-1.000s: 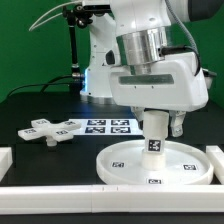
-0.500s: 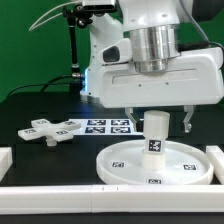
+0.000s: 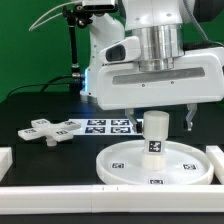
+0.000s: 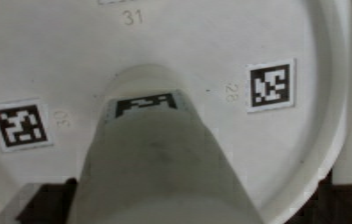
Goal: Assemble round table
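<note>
Black tabletop [image 3: 40, 105], green backdrop behind it, and a white border rail [image 3: 60, 187] along the near edge. The claw [image 3: 160, 117] hangs straight down over the round disc [image 3: 135, 172], with the hand body broadside to the exterior camera. Jaws are spread wide. One pale grey finger [image 3: 189, 116] shows, on the exterior view's right, and it stands clear of the leg with a gap between them. The other finger is visible on the leg's left. Nothing is gripped and no contact is seen. The cylinder leg [image 3: 153, 130] stands upright on the middle of the disc, directly beneath the claw, with its top above the visible fingertips. The wrist view looks down the length of the leg [image 4: 155, 150] to the disc face [image 4: 244, 35]. There is one tag at the leg's far end and a tag on the disc to either side; fingers show at the bottom left and right corners there. The cross-shaped foot [image 3: 50, 129] lies flat on the table, well apart from the claw toward the exterior view's left. The marker board [image 3: 108, 125] lies between foot and claw.
</note>
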You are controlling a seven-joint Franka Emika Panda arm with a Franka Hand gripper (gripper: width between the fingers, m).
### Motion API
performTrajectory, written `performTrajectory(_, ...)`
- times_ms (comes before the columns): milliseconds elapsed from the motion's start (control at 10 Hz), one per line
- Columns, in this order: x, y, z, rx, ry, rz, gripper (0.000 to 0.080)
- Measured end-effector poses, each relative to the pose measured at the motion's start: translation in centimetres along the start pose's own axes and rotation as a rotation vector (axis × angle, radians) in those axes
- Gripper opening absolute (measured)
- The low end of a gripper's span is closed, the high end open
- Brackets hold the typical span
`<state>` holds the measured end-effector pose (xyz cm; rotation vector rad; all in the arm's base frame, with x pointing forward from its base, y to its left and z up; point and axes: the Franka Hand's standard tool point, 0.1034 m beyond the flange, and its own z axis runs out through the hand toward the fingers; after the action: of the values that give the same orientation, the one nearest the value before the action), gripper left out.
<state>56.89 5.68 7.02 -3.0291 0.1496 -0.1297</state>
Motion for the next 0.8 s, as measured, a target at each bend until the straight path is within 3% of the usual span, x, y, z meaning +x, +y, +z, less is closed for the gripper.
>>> performTrajectory(600,0.16,0.41,-0.01,-0.062,-0.025,-0.66,0.0649)
performTrajectory(800,0.18,0.55,-0.01,-0.067,-0.029,-0.727,0.0649)
